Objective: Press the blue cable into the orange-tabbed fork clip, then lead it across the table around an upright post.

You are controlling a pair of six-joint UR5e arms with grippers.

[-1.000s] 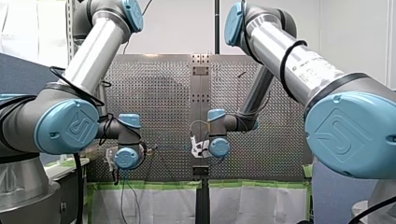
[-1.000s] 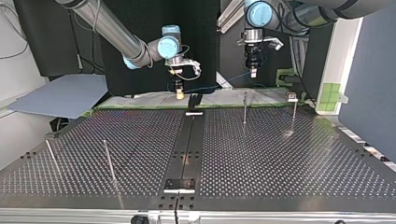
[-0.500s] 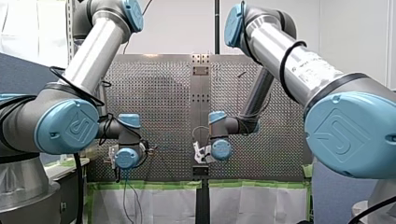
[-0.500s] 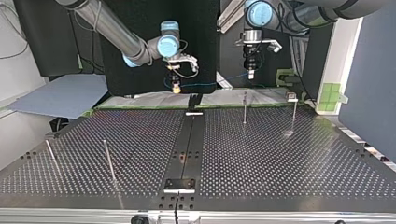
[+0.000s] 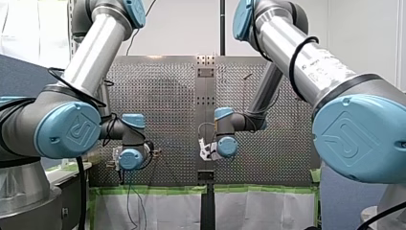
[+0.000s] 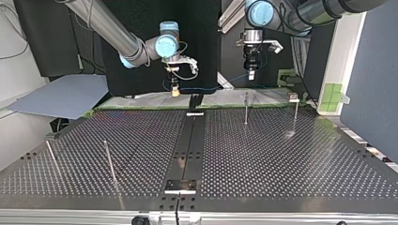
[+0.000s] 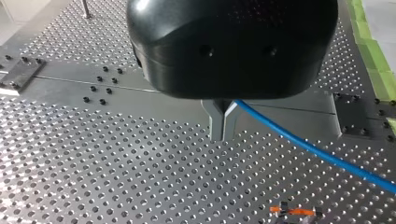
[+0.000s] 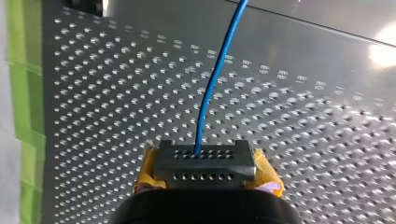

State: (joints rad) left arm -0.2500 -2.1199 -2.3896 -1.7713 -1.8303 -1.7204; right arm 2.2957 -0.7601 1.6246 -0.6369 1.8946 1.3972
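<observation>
Upper middle of the top view, above the far edge of the table point(image 6: 281, 154), blue cable point(image 8: 213, 79) strung between my left gripper point(image 6: 252, 77) and my right gripper point(image 6: 175, 92), both clenched on it, orange-tabbed clip point(image 7: 293, 211) apart from it.

Probably a robotics lab: my left arm point(image 5: 91, 52) and my right arm point(image 5: 297, 48) flank a perforated, green-taped table point(image 6: 281, 159).
</observation>
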